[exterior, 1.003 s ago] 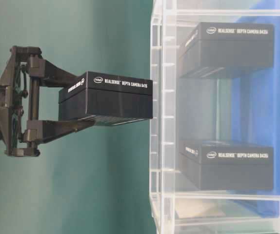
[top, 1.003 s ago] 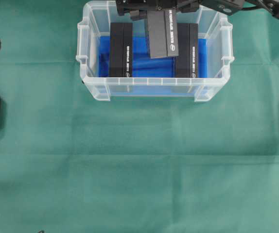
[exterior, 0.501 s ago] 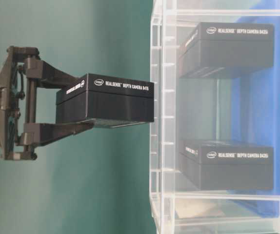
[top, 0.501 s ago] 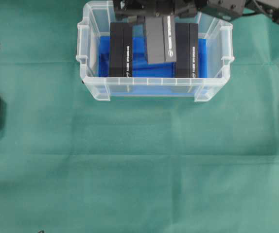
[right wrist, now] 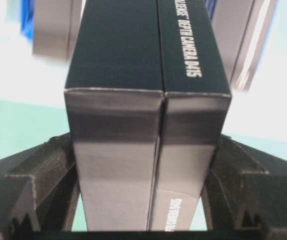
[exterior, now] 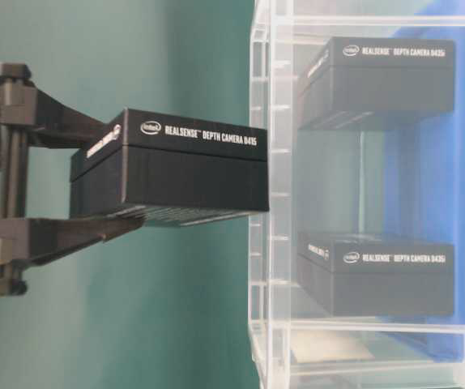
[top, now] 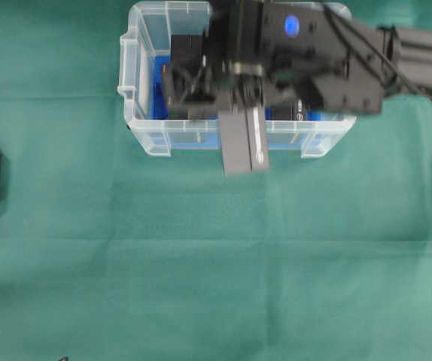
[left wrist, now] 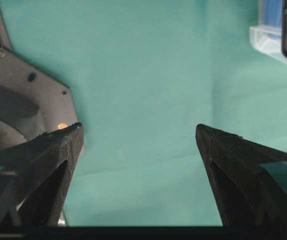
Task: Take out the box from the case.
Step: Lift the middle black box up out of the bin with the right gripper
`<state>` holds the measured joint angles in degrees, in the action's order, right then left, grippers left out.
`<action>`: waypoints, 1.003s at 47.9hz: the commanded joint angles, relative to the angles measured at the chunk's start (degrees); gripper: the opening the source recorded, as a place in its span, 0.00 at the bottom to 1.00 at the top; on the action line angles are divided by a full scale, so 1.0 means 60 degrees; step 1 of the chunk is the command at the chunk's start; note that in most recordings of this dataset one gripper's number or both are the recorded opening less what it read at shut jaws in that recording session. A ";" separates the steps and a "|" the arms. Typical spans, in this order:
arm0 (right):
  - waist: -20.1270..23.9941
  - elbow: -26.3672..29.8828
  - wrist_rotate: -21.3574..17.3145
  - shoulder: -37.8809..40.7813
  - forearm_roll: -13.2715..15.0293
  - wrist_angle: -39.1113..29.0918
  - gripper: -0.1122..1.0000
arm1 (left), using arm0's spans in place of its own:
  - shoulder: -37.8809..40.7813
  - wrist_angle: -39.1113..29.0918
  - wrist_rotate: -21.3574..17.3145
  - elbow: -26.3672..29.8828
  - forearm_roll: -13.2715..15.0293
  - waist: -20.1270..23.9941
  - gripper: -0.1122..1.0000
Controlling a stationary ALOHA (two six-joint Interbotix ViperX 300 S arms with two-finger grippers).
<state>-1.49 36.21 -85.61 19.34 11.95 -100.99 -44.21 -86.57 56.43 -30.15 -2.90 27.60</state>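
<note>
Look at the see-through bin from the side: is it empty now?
No, two black boxes sit inside the clear case, against its blue lining, while the right gripper holds a third box outside.

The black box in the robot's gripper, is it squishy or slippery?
Probably stiff: the black box keeps sharp, straight edges between the right gripper fingers. Possibly a bit slippery, since its sides look smooth and glossy. It likely won't roll, being flat-sided.
</note>
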 commanded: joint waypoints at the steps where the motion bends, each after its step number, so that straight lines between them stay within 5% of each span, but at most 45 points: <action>1: 0.0352 0.0264 -0.0293 -0.0513 0.0073 -0.0088 0.70 | -0.0044 -0.0088 0.0000 0.0146 0.0015 0.0044 0.94; 24: 0.2505 0.0249 -0.2681 -0.0366 0.0161 -0.0571 0.70 | -0.0088 -0.0103 -0.0029 0.0132 0.0015 0.0015 0.94; 48: 0.2754 0.0103 -0.2974 -0.0249 0.0146 -0.0571 0.70 | -0.0132 -0.0088 0.0044 0.0117 0.0015 -0.0015 0.94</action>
<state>15.38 36.21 -103.54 19.25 12.48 -104.24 -45.09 -87.28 56.60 -30.15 -2.99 27.60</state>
